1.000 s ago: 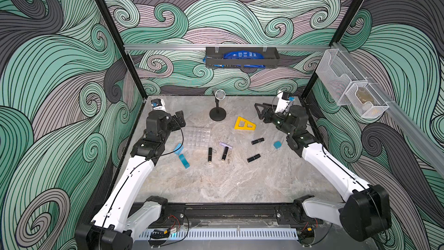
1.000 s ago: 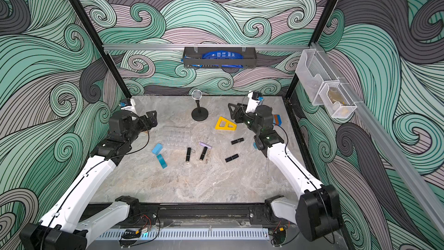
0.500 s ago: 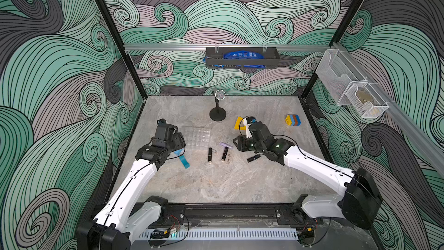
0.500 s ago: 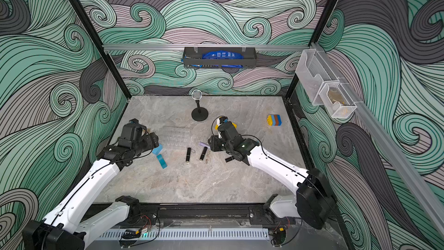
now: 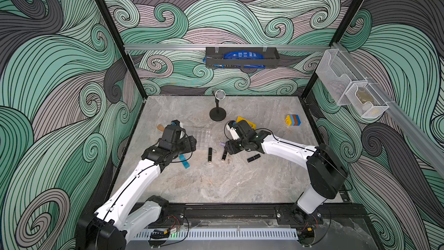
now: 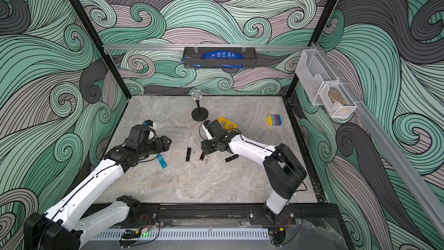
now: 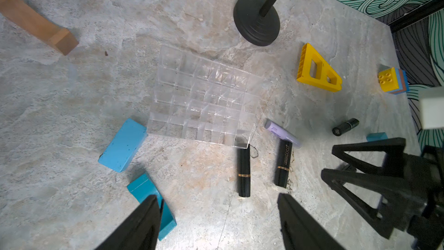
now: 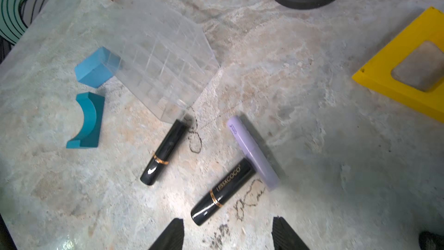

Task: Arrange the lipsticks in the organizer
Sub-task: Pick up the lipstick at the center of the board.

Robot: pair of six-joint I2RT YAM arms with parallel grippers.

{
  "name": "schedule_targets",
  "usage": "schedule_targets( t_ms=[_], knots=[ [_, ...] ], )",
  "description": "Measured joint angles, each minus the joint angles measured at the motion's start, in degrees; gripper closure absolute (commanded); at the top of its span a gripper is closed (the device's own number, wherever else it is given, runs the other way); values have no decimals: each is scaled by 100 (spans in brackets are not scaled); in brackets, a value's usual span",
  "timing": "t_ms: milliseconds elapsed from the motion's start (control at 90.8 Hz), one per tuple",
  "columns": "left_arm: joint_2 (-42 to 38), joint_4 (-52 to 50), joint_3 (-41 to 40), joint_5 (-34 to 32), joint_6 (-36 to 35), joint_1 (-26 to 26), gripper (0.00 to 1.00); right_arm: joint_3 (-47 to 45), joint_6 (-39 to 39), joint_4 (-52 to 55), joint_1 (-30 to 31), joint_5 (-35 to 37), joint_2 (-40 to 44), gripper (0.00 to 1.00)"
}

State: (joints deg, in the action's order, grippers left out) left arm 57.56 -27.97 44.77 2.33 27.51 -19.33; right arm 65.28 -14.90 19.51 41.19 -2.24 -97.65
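On the grey desk (image 8: pixel 312 116) the clear plastic grid organizer (image 8: pixel 156 63) sits empty, beyond the right gripper (image 8: pixel 227 220), jaws apart and holding nothing. Just ahead of its gap lies the lettered black lipstick tube (image 8: pixel 222 192), long axis slanting away from it. The left gripper (image 7: pixel 217 197), likewise spread and empty, is farther off.

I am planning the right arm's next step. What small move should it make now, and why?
Probably lower the right gripper and close on the LESSXCOCO lipstick: its jaws are open and empty, the tube's near end shows between them, and the organizer holds nothing yet.
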Motion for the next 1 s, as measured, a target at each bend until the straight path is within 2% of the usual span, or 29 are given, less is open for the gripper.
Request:
schedule_targets(
  t_ms=[165, 462, 1002],
  knots=[
    [72, 109, 7, 188, 2, 0, 21, 640, 319, 76, 9, 22, -619, 32],
    [380, -79, 396, 358, 9, 0, 21, 1198, 667, 352, 11, 136, -1357, 40],
    [420, -203, 396, 444, 9, 0, 21, 1392, 944, 551, 26, 461, -1886, 53]
  ],
)
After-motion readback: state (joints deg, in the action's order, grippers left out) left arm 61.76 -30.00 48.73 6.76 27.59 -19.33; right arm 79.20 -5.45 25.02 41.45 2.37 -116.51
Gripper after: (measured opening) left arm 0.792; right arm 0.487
